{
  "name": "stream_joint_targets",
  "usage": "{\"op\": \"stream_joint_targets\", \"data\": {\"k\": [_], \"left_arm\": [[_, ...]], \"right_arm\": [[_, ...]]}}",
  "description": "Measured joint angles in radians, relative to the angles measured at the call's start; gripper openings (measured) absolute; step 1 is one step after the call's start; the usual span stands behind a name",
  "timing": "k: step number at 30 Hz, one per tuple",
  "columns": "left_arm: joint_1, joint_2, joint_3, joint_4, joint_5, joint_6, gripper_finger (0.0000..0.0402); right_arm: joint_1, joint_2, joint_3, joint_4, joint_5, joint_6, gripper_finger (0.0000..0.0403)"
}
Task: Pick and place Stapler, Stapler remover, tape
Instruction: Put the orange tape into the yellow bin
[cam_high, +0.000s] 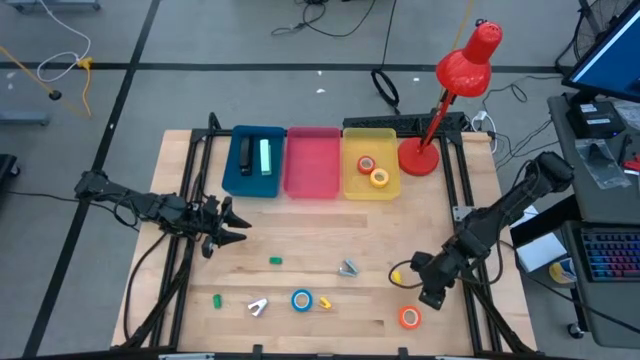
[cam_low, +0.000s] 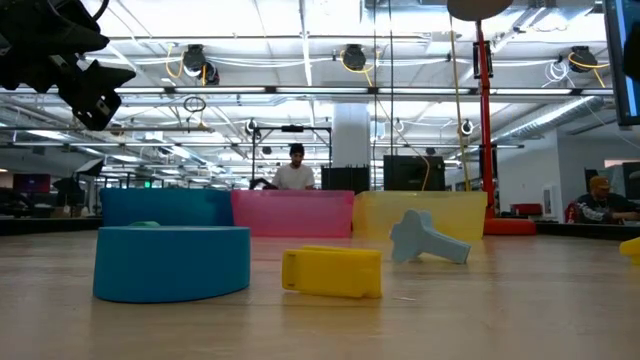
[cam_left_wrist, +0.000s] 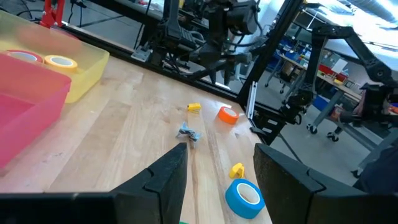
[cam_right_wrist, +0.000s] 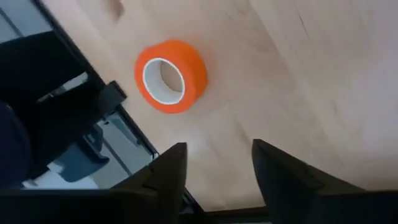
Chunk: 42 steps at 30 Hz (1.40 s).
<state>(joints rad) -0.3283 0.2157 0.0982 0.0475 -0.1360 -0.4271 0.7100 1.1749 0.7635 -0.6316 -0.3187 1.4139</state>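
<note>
An orange tape roll (cam_right_wrist: 171, 76) lies flat on the wooden table near its front right corner (cam_high: 409, 317). My right gripper (cam_high: 432, 293) hovers beside it, tilted down and open (cam_right_wrist: 214, 168), with nothing between its fingers. A blue tape roll (cam_high: 302, 299), a grey stapler remover (cam_high: 348, 268) and a small yellow stapler (cam_low: 332, 271) lie on the table's near half. My left gripper (cam_high: 238, 228) hangs open over the left side (cam_left_wrist: 217, 171), holding nothing. Two staplers (cam_high: 256, 156) lie in the blue tray (cam_high: 236, 180).
A pink tray (cam_high: 313, 185) and a yellow tray (cam_high: 352, 185) with two tape rolls (cam_high: 373, 171) stand at the back beside the blue one. A red lamp (cam_high: 450, 100) stands at the back right. More small pieces, green (cam_high: 216, 299) and whitish (cam_high: 258, 306), lie front left.
</note>
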Motion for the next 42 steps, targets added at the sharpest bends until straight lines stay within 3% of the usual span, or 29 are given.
{"op": "stream_joint_targets", "data": {"k": [6,13,28,33,38,42], "left_arm": [[0.000,0.000,0.000,0.000,0.000,0.000,0.0186],[0.000,0.000,0.000,0.000,0.000,0.000,0.0186],[0.000,0.000,0.000,0.000,0.000,0.003,0.0186],[0.000,0.000,0.000,0.000,0.004,0.002,0.0186],[0.000,0.000,0.000,0.000,0.013,0.000,0.0186],[0.000,0.000,0.000,0.000,0.013,0.000,0.0186]], "right_arm": [[0.014,-0.001,-0.084,0.159,-0.050,0.096,0.0227],[0.014,-0.001,-0.186,0.375,-0.048,0.217,0.0236],[0.014,0.000,-0.213,0.397,-0.044,0.295,0.0228],[0.014,0.000,-0.213,0.412,0.018,0.313,0.0227],[0.082,-0.001,-0.212,0.444,0.203,0.414,0.0230],[0.140,0.015,-0.186,0.422,0.283,0.463,0.0229]]}}
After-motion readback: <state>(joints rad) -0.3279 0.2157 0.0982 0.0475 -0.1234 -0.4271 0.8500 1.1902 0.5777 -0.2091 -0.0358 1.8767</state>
